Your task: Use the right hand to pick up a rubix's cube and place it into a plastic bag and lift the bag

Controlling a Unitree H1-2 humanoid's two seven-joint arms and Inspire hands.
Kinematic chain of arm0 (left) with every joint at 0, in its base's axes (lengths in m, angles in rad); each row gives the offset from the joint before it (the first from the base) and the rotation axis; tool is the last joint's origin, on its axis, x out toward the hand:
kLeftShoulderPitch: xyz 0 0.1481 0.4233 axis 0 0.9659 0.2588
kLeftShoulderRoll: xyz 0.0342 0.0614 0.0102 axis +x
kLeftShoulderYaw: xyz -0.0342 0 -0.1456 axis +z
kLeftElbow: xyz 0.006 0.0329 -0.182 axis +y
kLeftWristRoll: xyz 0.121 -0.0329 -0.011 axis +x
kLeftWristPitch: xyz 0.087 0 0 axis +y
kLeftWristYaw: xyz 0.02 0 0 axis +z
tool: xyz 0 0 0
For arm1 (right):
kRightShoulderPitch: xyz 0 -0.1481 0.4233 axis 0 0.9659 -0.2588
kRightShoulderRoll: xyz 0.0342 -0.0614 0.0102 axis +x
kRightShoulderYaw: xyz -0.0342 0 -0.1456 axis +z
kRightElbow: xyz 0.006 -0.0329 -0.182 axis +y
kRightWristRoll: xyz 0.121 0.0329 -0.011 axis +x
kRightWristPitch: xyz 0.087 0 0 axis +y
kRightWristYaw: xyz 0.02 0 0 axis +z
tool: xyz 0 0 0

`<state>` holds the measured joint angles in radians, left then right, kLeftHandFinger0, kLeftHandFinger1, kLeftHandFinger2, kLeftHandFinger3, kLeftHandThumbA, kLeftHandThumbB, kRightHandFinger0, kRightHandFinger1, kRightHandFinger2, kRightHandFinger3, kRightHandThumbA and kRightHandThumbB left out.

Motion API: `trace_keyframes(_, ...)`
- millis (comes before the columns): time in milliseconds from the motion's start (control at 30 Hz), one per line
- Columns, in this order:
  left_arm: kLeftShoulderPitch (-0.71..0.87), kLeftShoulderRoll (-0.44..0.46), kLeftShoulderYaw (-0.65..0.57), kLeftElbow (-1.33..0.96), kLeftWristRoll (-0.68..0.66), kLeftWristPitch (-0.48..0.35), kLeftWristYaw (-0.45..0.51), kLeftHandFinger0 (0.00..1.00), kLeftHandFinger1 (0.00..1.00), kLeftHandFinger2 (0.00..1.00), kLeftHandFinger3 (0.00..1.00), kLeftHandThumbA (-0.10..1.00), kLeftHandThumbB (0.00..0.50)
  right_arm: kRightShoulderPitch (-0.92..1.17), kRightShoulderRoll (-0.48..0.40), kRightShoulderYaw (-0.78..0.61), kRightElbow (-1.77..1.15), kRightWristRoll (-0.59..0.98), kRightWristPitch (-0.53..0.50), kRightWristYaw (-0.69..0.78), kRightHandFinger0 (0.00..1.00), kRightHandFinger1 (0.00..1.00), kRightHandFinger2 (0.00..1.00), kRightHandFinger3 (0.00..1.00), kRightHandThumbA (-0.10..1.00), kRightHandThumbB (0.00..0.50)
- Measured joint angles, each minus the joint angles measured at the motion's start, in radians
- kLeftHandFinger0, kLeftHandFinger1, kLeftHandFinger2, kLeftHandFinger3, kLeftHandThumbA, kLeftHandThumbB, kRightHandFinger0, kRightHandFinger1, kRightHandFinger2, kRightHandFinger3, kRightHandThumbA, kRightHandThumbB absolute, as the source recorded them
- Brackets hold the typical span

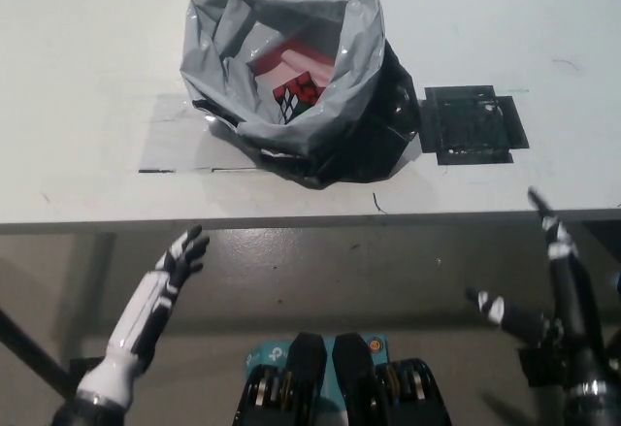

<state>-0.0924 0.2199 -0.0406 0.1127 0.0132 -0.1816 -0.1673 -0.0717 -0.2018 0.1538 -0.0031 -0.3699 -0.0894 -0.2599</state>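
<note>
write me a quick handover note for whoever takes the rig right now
Left hand: open, holding nothing, moving back just off the table edge at lower left.
Right hand: open, holding nothing, low at lower right, off the table.
Rubik's cube: already inside the grey plastic bag, which sits on the white table.
Done: cube bagged.
Left: grasp the bag with the right hand and lift it.

A crinkled grey plastic bag (pixel 291 67) with a glossy sheen sits well beyond both hands on a smooth, matt white table (pixel 87 77). Beyond the right hand (pixel 543 290) lies a patch of shiny black tape (pixel 473 123).
</note>
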Motion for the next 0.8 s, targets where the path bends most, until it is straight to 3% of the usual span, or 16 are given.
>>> trace_keyframes(200, 0.068, 0.000, -0.005, -0.011, 0.000, -0.012, -0.001, 1.00, 1.00, 1.00, 1.00, 1.00, 0.204, 0.070, 0.009, 0.019, 0.067, -0.005, -0.092, -0.002, 1.00, 1.00, 1.00, 1.00, 1.00, 0.293)
trace_keyframes(400, 0.087, 0.001, -0.012, -0.027, 0.000, -0.020, -0.007, 1.00, 1.00, 1.00, 1.00, 1.00, 0.211, 0.097, 0.021, 0.032, 0.087, -0.003, -0.156, 0.001, 1.00, 1.00, 1.00, 1.00, 1.00, 0.317)
trace_keyframes(800, 0.087, 0.002, -0.015, -0.035, 0.000, -0.027, -0.018, 1.00, 1.00, 1.00, 1.00, 1.00, 0.225, 0.099, 0.028, 0.032, 0.111, 0.000, -0.214, 0.021, 1.00, 1.00, 1.00, 1.00, 1.00, 0.264)
